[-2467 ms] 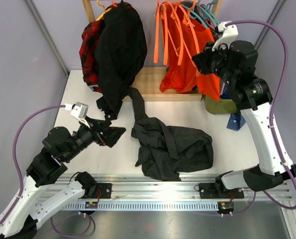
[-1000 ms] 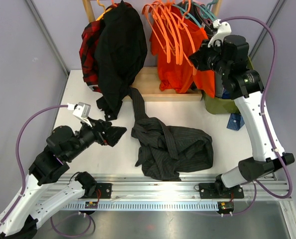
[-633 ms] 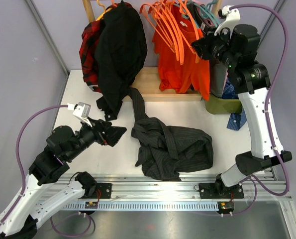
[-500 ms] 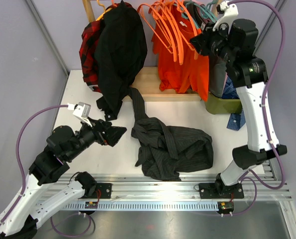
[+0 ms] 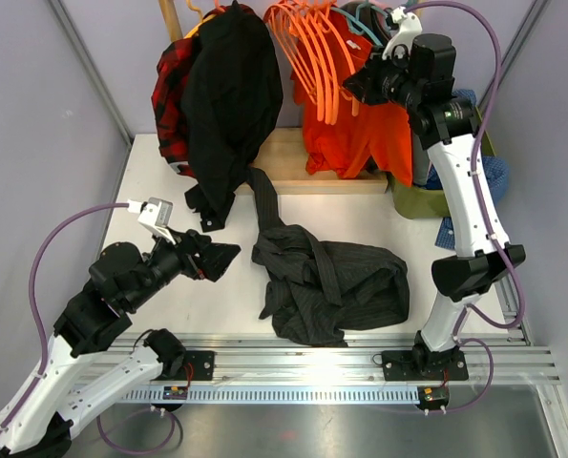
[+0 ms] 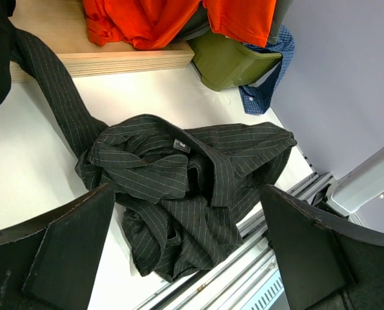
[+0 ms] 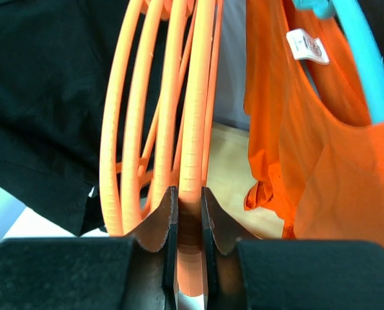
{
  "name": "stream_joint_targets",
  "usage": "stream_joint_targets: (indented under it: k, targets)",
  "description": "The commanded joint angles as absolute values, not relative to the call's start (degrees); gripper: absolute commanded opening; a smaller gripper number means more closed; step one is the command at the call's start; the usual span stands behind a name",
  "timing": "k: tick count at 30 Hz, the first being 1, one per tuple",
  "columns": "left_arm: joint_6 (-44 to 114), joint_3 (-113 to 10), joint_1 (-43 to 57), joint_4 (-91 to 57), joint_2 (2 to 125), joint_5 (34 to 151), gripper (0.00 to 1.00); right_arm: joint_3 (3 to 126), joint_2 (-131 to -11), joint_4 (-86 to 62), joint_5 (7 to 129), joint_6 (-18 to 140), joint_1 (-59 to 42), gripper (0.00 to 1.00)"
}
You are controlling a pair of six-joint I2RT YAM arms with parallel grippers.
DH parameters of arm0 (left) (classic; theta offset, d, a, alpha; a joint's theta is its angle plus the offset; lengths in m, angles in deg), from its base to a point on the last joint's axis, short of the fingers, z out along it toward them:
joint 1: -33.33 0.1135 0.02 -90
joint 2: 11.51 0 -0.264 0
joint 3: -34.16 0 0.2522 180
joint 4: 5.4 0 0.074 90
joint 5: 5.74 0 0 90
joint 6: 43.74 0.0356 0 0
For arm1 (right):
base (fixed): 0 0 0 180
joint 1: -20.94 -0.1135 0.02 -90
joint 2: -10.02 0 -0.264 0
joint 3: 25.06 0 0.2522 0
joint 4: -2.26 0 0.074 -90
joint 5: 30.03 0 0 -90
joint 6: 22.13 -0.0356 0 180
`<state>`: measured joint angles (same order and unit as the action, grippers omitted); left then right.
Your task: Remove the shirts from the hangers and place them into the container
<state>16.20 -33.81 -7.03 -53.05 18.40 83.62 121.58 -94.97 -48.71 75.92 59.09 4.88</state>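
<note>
- The right gripper [image 7: 188,200] is pressed onto the thin bar of one orange hanger [image 7: 193,116], high at the rack among a bunch of like hangers.
- The left gripper [image 6: 186,194] is spread wide and holds nothing; it hovers over the table, facing the pinstriped shirt [image 6: 185,181].
- The pinstriped shirt lies crumpled on the table, off any hanger, near the container [image 6: 233,61] but outside it.
- The orange tee [image 5: 346,134] hangs on the rack just beside the pinched hanger. A blue checked shirt [image 6: 269,84] droops over the container rim.
- Handling, as judged: the cloth is soft, light and limp. Take it at a thick fold or the collar; a single layer can slip.
- The hangers look stiff, thin and smooth. They may twist or tangle with their neighbours.
- Labels: a white tag [image 7: 306,45] inside the tee neck and a small tag [image 6: 182,146] at the pinstriped collar. Neither is legible.
</note>
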Motion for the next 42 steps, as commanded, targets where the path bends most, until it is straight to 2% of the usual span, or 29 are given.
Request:
stream_joint_targets:
  k: [1,8,9,10,11,14,18,22,25,26,29,31,37,42]
  targets:
    - [16.0,-35.1,-7.0,-51.5,17.9,82.6,0.99,117.2,-90.1,-43.8,75.9,58.2,5.1,0.0]
    - [15.9,-35.6,-7.0,-50.3,19.5,83.9,0.99,111.6,-83.9,-43.8,73.6,59.8,5.1,0.0]
    - [15.9,-35.6,-7.0,-50.0,19.7,83.9,0.99,111.6,-83.5,-44.4,73.6,60.2,5.1,0.08]
    - [15.9,-35.6,-7.0,-49.8,19.8,83.9,0.99,111.1,-82.3,-45.0,73.7,60.3,5.1,0.32]
    - [15.9,-35.6,-7.0,-49.7,19.8,83.9,0.99,110.5,-81.2,-45.5,74.1,60.5,5.1,0.69]
    - [15.9,-35.5,-7.0,-49.6,19.6,85.3,0.99,103.9,-73.2,-42.9,74.0,60.7,4.8,0.99]
    - [16.3,-35.4,-7.0,-48.9,20.0,85.5,0.99,90.2,-59.9,-39.2,71.7,58.3,4.5,1.0]
    - [17.2,-35.9,-7.0,-48.3,21.3,86.6,0.99,70.7,-46.5,-37.5,73.8,53.0,3.4,1.0]
    - [17.3,-35.8,-7.0,-47.9,21.8,87.2,0.99,59.9,-42.1,-39.2,71.8,51.3,-1.5,0.99]
    - [17.2,-35.7,-6.9,-47.6,21.8,87.6,0.99,58.0,-41.8,-41.3,67.4,51.4,-3.6,0.99]
    - [16.7,-35.1,-7.0,-47.1,21.8,88.0,0.99,51.0,-42.5,-43.3,56.8,49.9,-15.8,0.99]
    - [16.5,-34.9,-7.0,-47.0,21.7,88.0,0.99,46.8,-45.4,-42.6,53.8,46.8,-22.4,1.0]
    - [15.2,-33.3,-7.0,-47.5,19.3,87.2,0.99,39.7,-56.9,-30.8,50.5,40.8,-28.9,1.0]
    - [15.4,-33.3,-7.1,-49.7,17.3,85.9,0.99,41.5,-67.0,-26.1,47.8,41.7,-30.7,0.99]
